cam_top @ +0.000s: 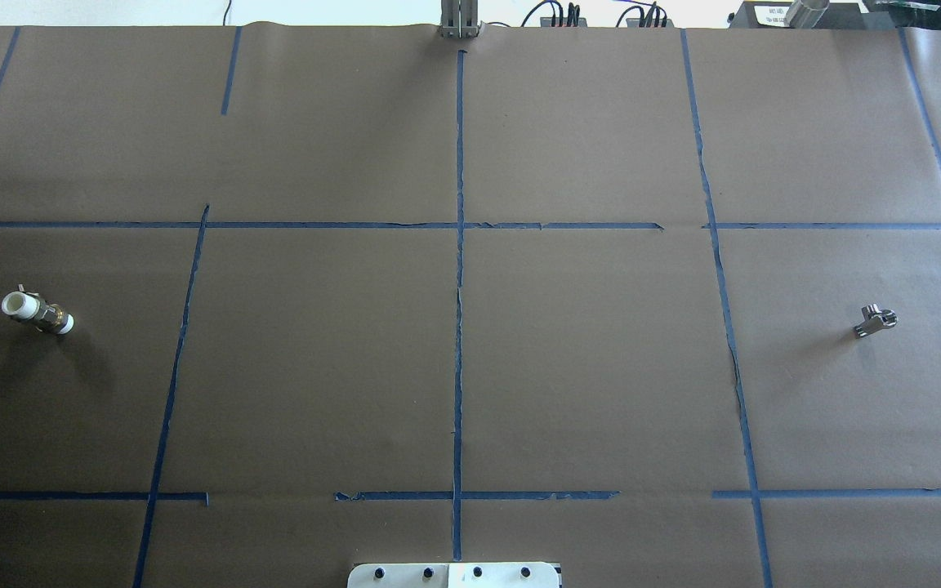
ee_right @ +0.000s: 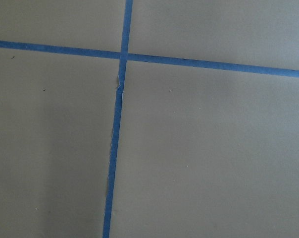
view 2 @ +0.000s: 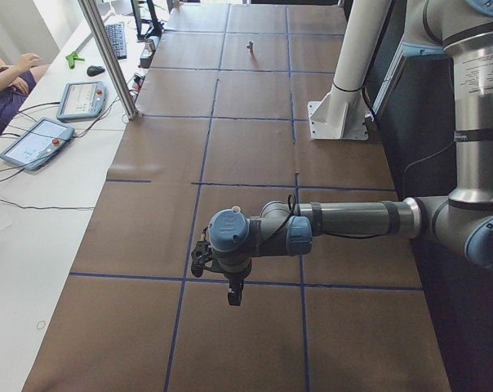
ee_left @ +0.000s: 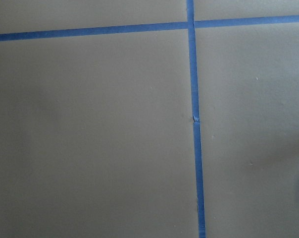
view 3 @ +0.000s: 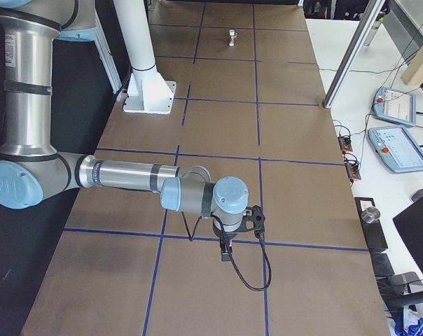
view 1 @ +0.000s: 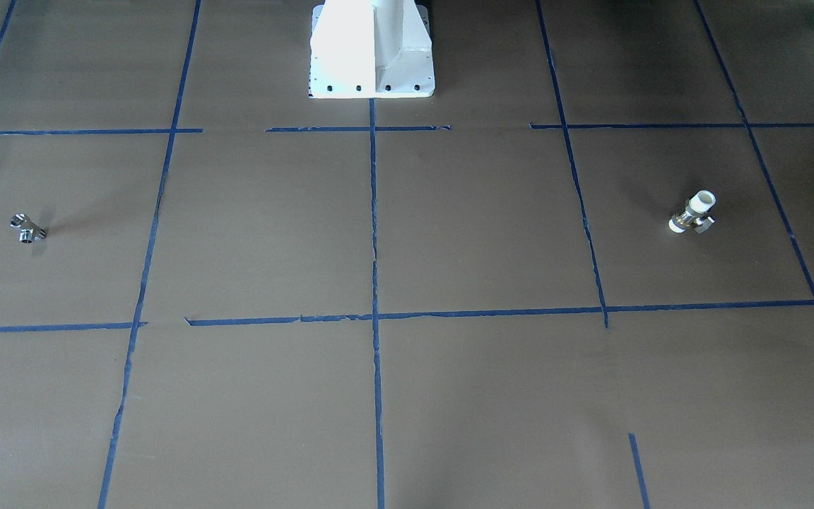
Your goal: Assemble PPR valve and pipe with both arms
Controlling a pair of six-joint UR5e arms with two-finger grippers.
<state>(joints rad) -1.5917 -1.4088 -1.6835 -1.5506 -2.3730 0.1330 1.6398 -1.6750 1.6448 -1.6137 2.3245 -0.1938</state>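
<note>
PPR valve (cam_top: 37,313) and pipe (cam_top: 875,319) both lie loose on the table (cam_top: 470,367), so I judge nothing is begun. Nearest the side cameras, my left tool (view 2: 235,299) and right tool (view 3: 226,256) hang pointing down over bare paper crossed by blue tape (cam_top: 460,245). From those views I cannot tell whether either is parted or closed. Farther along, the valve lies on its side in my left-hand square and the pipe in my right-hand one. They are well apart, presumably so each arm takes its own piece. No brand is legible, and the sticker (view 2: 479,77) on my arm seems too small to read.
</note>
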